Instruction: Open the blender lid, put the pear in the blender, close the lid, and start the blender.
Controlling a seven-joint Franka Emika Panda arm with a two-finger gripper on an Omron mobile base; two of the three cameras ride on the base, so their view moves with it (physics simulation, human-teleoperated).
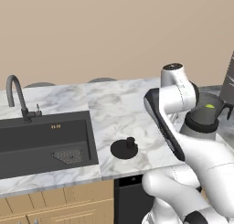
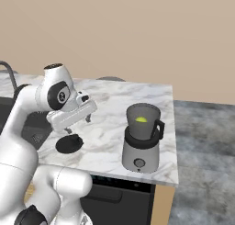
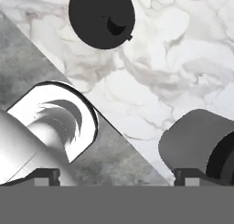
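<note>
The pear (image 2: pixel 141 120) sits inside the open blender (image 2: pixel 141 141), the blender lid (image 1: pixel 124 148) lies flat on the marble counter (image 1: pixel 114 113), and the empty, parted fingers (image 2: pixel 78 124) hover above it, where an off-centre grasp could slip off its small knob.

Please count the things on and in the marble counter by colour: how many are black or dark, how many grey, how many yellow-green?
Black or dark: 3, the flat round black lid, the dark sink basin, the dark curved faucet.
Grey: 1, the grey blender with dark jar.
Yellow-green: 1, the small pear inside the jar.
Total: 5.
</note>
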